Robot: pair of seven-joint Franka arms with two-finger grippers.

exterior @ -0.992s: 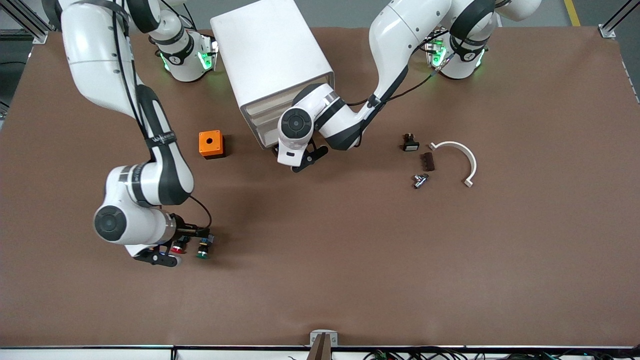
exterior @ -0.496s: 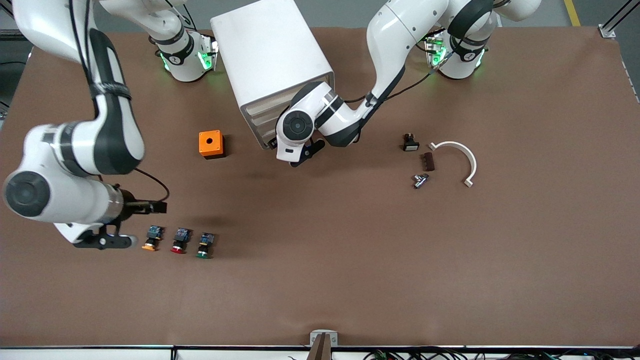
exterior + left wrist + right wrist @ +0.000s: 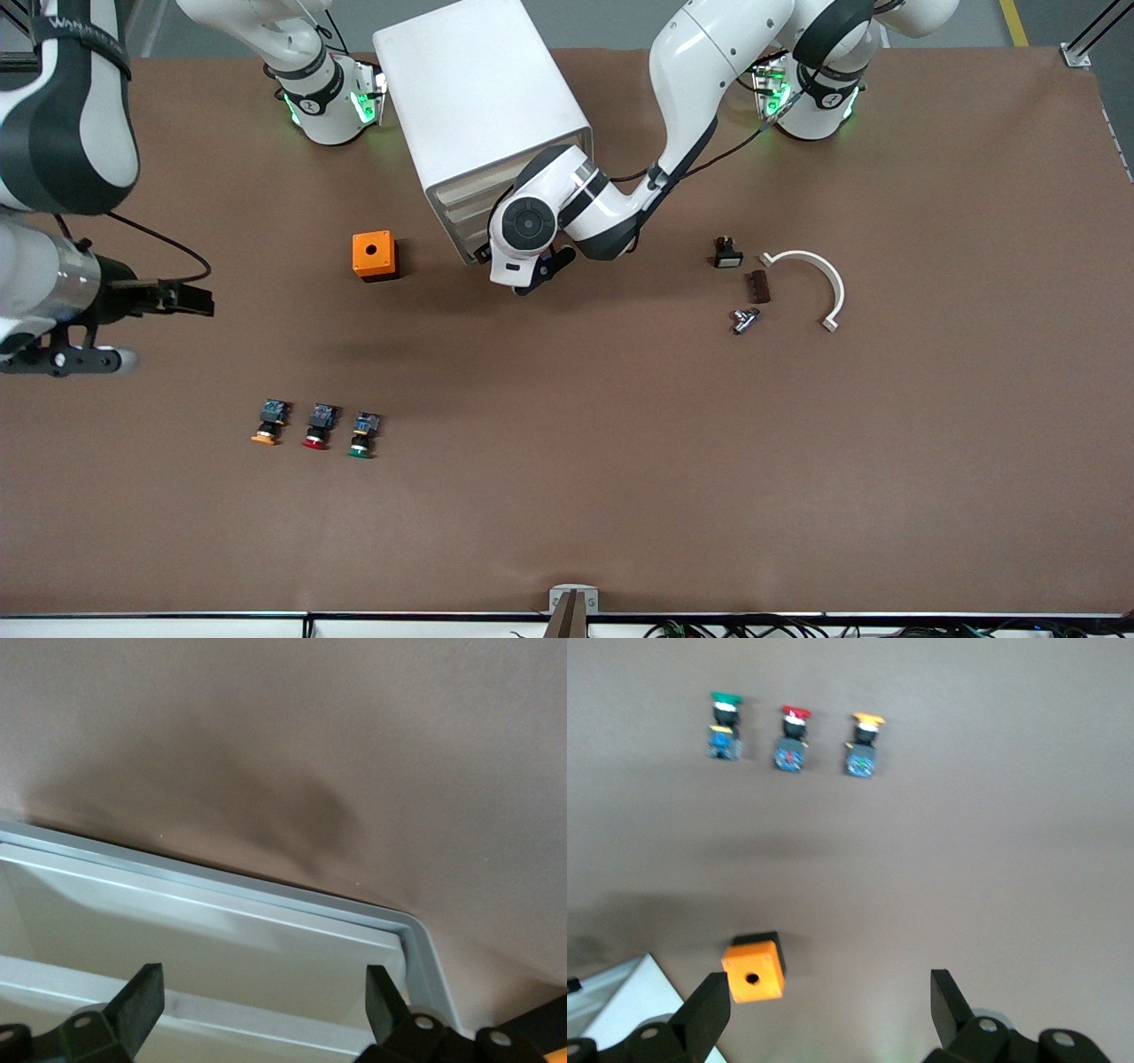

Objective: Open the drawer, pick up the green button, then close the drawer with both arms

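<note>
Along the camera-side half of the table (image 3: pixel 620 496) lies broad bare brown surface. Three buttons sit in a row toward the right arm's end, with open room all round them. The green button (image 3: pixel 361 435) ends the row nearest the table's middle, the red one (image 3: pixel 318 426) just beside it, the orange one (image 3: pixel 268 422) next.

Right gripper (image 3: pixel 133 328) hangs high over the table's edge at the right arm's end, well apart from the buttons; jaws spread wide, holding nothing. Right wrist view shows the row below and an orange box (image 3: pixel 754 970).

Left gripper (image 3: pixel 518 276) sits low at the cabinet (image 3: pixel 478 106) front, jaws spread, empty, straddling the drawer (image 3: pixel 221 939) edge near its corner; contact not clear. Drawer fronts look flush.

Green button: round green cap, black body, blue rear, lying with its cap toward the camera.
</note>
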